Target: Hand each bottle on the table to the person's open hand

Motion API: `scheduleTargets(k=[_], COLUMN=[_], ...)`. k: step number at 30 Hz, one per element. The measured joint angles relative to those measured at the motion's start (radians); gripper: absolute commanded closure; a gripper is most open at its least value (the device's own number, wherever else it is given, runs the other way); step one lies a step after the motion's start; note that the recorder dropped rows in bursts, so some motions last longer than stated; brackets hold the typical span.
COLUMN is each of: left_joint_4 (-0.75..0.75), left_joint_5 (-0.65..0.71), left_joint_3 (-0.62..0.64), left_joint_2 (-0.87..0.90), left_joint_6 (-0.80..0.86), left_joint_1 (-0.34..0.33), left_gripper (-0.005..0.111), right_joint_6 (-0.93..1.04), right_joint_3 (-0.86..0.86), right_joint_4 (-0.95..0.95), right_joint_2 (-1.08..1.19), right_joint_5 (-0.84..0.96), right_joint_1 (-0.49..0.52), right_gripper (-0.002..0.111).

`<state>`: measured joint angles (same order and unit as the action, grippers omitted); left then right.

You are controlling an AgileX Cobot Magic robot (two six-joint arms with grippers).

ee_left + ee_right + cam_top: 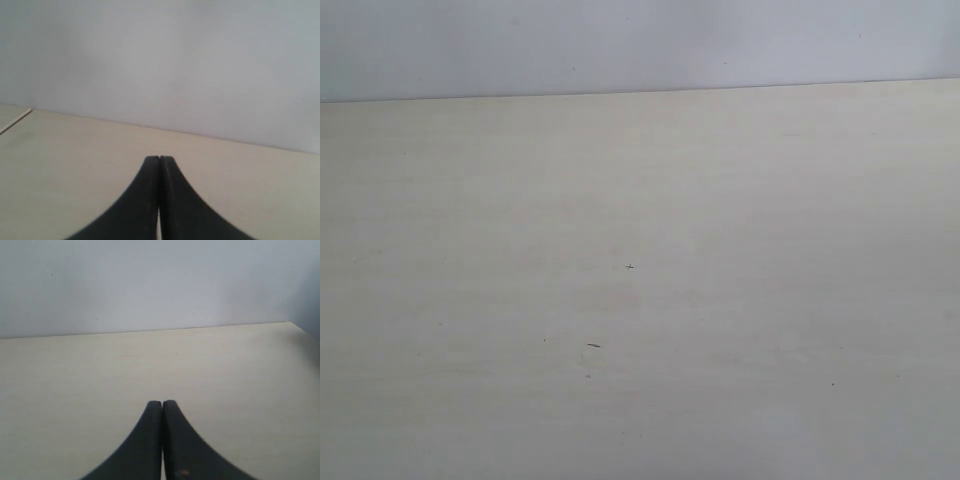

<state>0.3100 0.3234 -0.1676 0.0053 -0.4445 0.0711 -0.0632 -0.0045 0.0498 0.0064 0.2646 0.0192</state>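
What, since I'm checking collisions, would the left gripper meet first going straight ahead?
The way looks free over the table; beyond it, probably the pale wall, though depth is unclear.

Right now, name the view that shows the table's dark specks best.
Exterior view: it shows the widest stretch of the table, and the specks stand out. Both wrist views show only pale table at a low angle, with no specks discernible.

Exterior view: desk point(640, 300) is looked down on at a slant, from near; wall point(640, 40) lies beyond its far edge. Wrist views: set low behind left fingers point(142, 205) and right fingers point(145, 445), faced along desk toward wall. Shared: desk, wall.
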Motion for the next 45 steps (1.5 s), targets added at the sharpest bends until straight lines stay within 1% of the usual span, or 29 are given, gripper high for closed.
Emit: scheduleTargets(k=[8,11,18,45], left_joint_4=[0.023,0.023,0.023,0.023], left_joint_5=[-0.011,-0.012,0.052,0.060], left_joint_3=[0.132,0.163,0.164,0.164], left_joint_2=[0.000,0.000,0.000,0.000], left_joint_6=[0.000,0.000,0.000,0.000], left_joint_1=[0.000,0.000,0.000,0.000], left_gripper=[0.107,0.107,0.107,0.107], right_joint_6=[0.000,0.000,0.000,0.000], right_joint_3=[0.000,0.000,0.000,0.000], right_joint_4=[0.000,0.000,0.000,0.000], right_joint_2=[0.000,0.000,0.000,0.000], right_joint_5=[0.000,0.000,0.000,0.000], right_joint_1=[0.000,0.000,0.000,0.000], right_gripper=[0.108,0.108,0.108,0.108])
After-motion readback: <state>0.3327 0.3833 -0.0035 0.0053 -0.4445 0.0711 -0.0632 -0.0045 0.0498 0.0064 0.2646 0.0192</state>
